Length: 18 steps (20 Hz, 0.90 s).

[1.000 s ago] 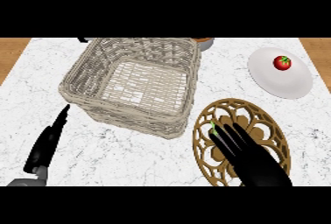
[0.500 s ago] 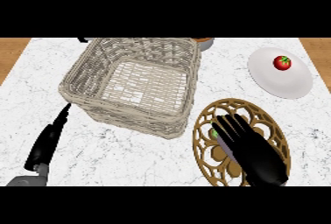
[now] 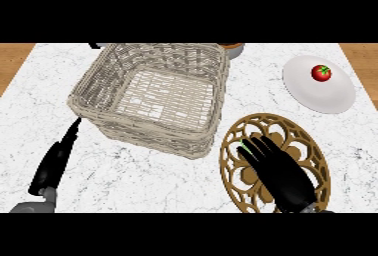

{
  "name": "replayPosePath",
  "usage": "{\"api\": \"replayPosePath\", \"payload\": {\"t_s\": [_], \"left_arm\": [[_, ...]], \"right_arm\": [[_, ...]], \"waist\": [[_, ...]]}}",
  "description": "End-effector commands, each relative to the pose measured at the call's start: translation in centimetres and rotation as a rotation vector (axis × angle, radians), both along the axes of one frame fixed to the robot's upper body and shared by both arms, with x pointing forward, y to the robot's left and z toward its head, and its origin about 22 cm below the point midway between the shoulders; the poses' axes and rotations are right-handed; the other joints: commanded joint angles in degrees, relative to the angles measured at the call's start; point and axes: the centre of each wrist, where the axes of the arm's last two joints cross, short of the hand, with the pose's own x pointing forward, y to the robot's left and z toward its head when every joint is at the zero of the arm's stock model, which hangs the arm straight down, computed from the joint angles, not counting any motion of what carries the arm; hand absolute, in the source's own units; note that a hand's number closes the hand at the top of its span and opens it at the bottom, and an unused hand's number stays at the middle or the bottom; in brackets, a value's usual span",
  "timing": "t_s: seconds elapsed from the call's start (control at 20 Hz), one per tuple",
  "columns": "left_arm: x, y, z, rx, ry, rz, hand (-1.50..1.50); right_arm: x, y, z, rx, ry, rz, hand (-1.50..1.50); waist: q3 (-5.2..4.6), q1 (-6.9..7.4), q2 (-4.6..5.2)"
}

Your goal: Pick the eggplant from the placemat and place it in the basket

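Two hands in view, both entering from the lower edge. Right hand (image 3: 279, 170) lies over the brown openwork placemat (image 3: 306, 142), fingers spread and bent downward onto it; cannot tell whether they have closed on anything. A small green tip of the eggplant (image 3: 243, 146) shows just beyond the fingertips, at the placemat's left-centre; the rest of it is hidden under the hand. Left hand (image 3: 53, 165) at lower left, fingers straight and together, pointing up the counter (image 3: 148, 175) toward the basket's near left corner, holding nothing. Wicker basket (image 3: 111, 107) sits left of the placemat, just beside its rim, interior showing only its woven floor. Farther right, a white plate (image 3: 325, 97) carrying a red tomato (image 3: 321, 73). At the far edge behind the basket, part of a round dish (image 3: 233, 48)
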Motion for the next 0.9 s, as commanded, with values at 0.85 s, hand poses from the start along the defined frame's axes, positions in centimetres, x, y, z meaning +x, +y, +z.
{"api": "replayPosePath", "payload": {"t_s": [0.85], "left_arm": [[0.1,1.7,0.6,0.002,-0.004,0.002,0.00]], "right_arm": [[0.1,0.1,-3.5,-0.012,0.054,0.164,1.50]], "waist": [[0.42,0.22,0.40]]}}
